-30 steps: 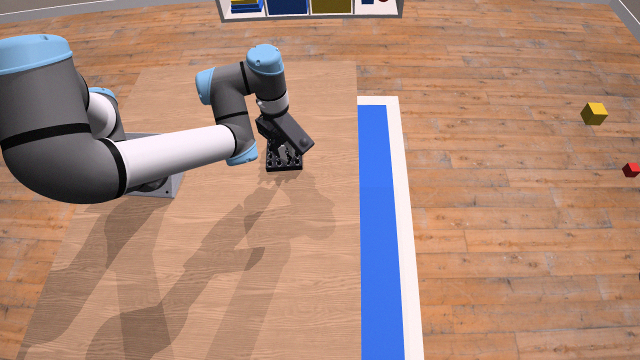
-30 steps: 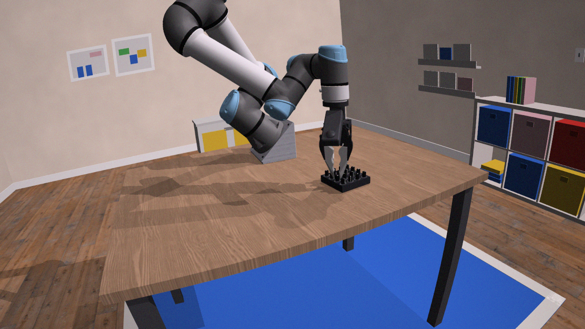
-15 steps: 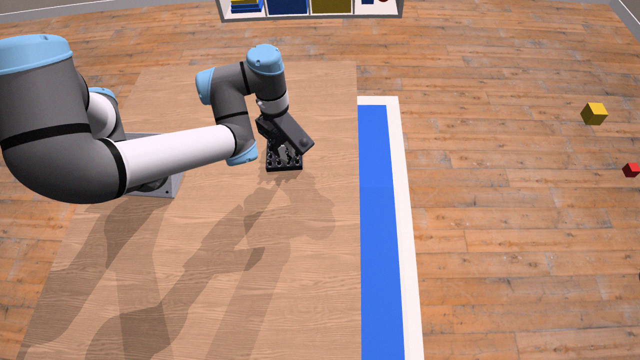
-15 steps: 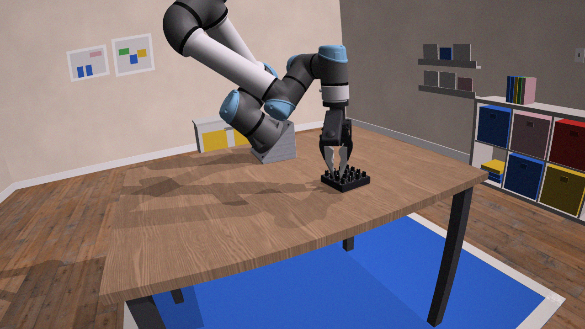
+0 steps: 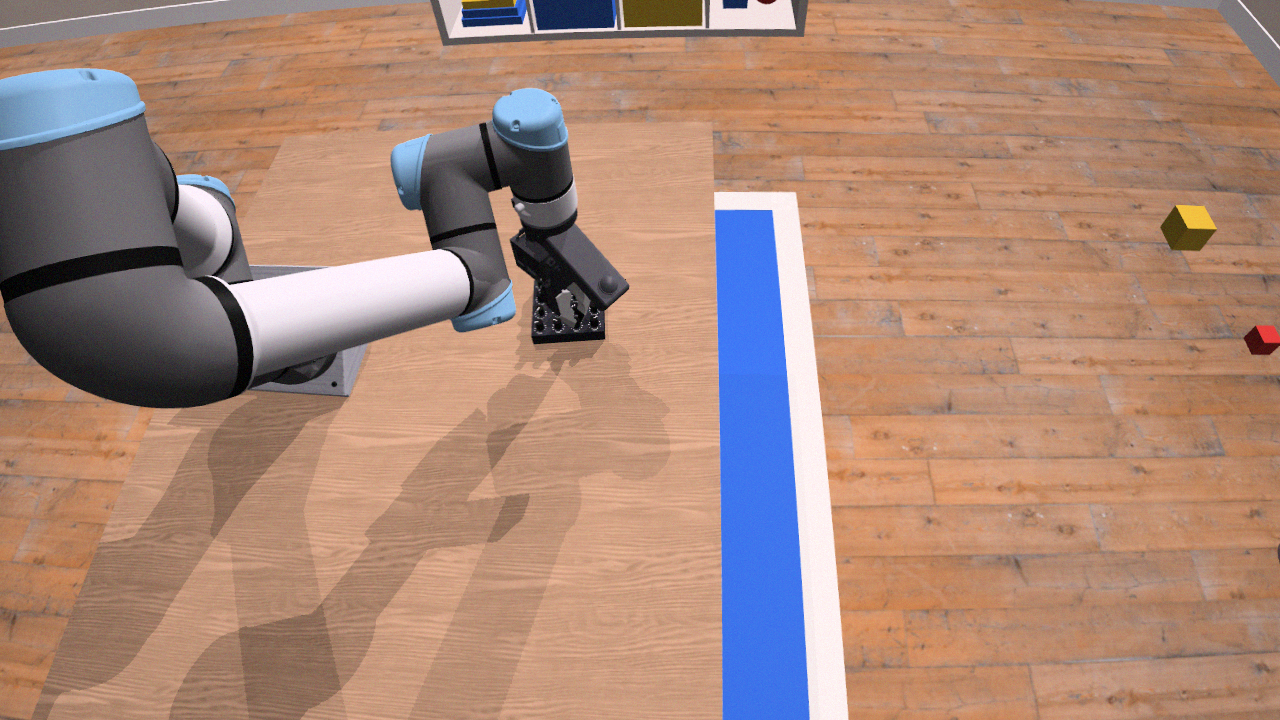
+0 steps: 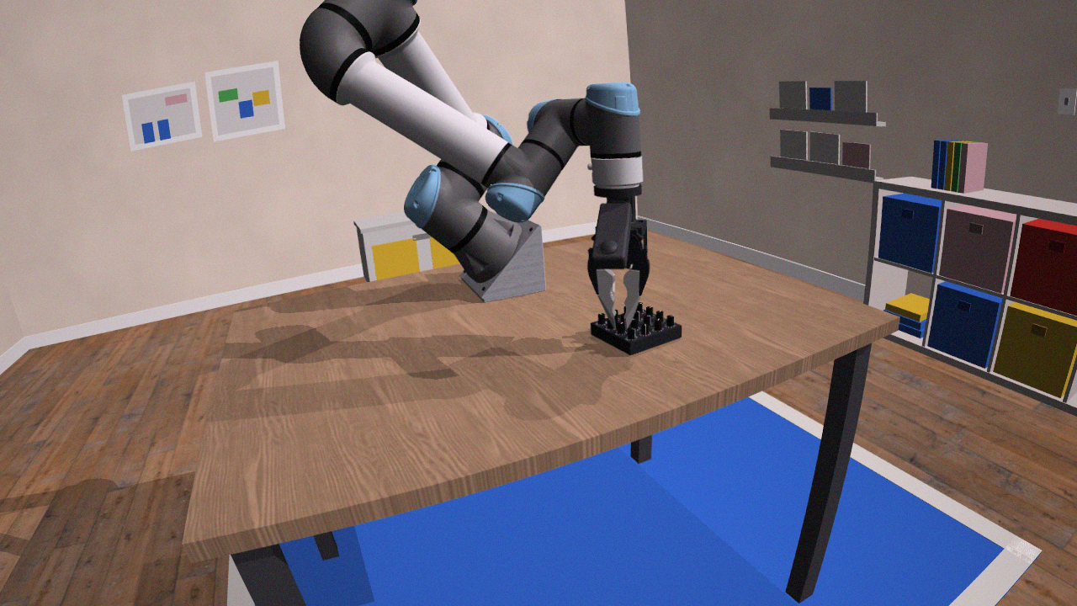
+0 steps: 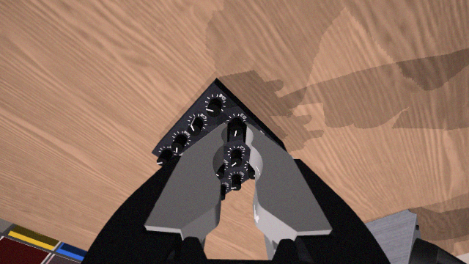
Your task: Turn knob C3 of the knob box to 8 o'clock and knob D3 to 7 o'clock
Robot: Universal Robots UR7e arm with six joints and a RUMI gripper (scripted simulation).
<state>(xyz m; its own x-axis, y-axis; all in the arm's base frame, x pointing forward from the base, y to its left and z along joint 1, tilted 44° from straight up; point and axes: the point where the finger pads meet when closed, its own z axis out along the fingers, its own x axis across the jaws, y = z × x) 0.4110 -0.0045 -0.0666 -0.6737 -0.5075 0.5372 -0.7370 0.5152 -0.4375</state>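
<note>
The black knob box [image 5: 566,326] sits on the wooden table, right of the arm's base; it also shows in the exterior view [image 6: 636,330]. In the wrist view the box [image 7: 205,125] lies corner-on, with white pointer lines on its black knobs. My gripper [image 7: 236,123] points straight down onto the box, its two grey fingers shut on one knob [image 7: 235,129] in the second line in from the box's far-left edge. I cannot read that knob's label. The fingers hide several knobs behind it. The gripper also shows in the top and exterior views [image 5: 572,313] [image 6: 618,307].
The arm's grey base [image 6: 504,263] stands on the table behind the box. The table's right edge runs close to the box, above a blue mat [image 5: 760,465]. A yellow cube [image 5: 1187,226] and a red cube [image 5: 1261,339] lie on the floor far right.
</note>
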